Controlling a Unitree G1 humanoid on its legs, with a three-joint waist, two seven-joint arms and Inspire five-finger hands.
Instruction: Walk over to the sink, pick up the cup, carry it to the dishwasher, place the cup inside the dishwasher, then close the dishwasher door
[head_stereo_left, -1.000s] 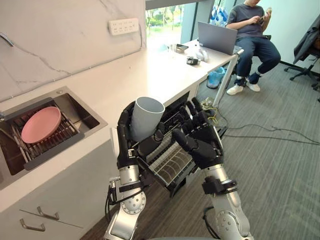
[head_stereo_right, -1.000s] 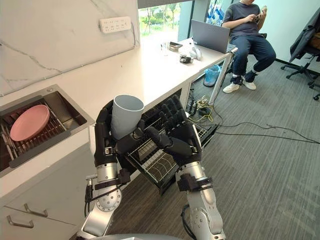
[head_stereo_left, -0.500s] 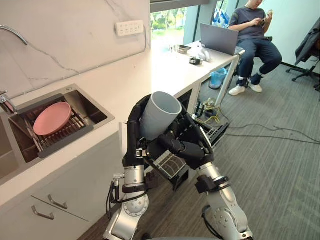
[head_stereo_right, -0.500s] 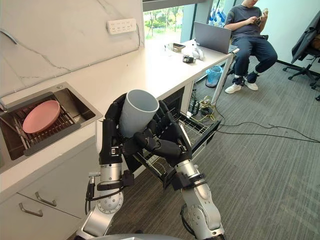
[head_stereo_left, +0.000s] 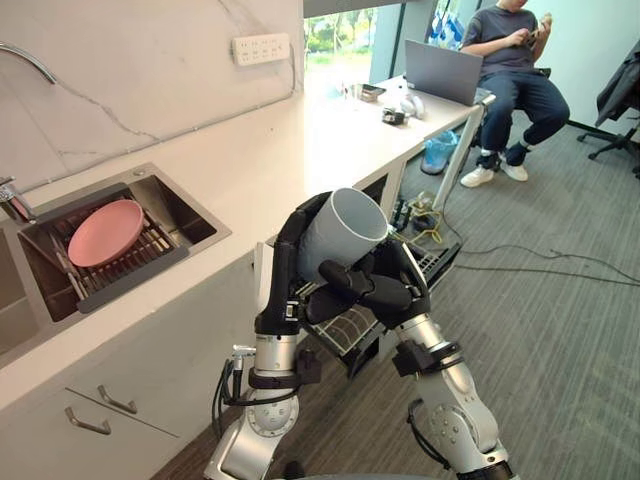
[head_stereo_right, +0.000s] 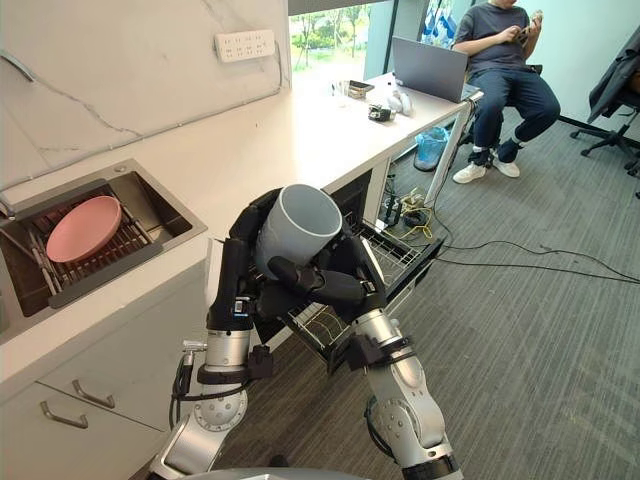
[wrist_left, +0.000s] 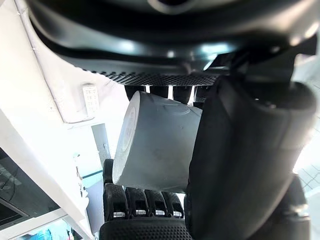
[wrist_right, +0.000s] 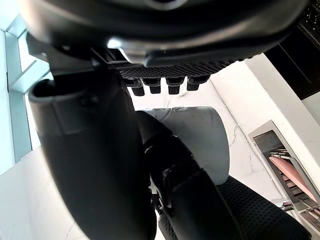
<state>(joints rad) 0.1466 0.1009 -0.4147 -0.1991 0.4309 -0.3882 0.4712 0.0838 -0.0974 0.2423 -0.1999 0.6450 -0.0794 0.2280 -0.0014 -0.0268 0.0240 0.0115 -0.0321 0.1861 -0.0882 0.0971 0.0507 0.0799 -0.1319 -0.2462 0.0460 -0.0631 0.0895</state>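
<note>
Carry step, at open dishwasher. Grey cup (head_stereo_left: 340, 228) aloft over pulled-out rack (head_stereo_right: 392, 257), off worktop (head_stereo_left: 290, 150). Clasped by left hand (head_stereo_left: 287, 268), fingers curled round wall; right hand (head_stereo_left: 388, 290) open against lower side too. Long axis tilted: mouth up and rightward, base down toward wrists. Next, probably: lower into rack, free one hand first, keep clear of wires. Sink (head_stereo_left: 192, 214) with pink plate (head_stereo_left: 98, 232) well off left.
</note>
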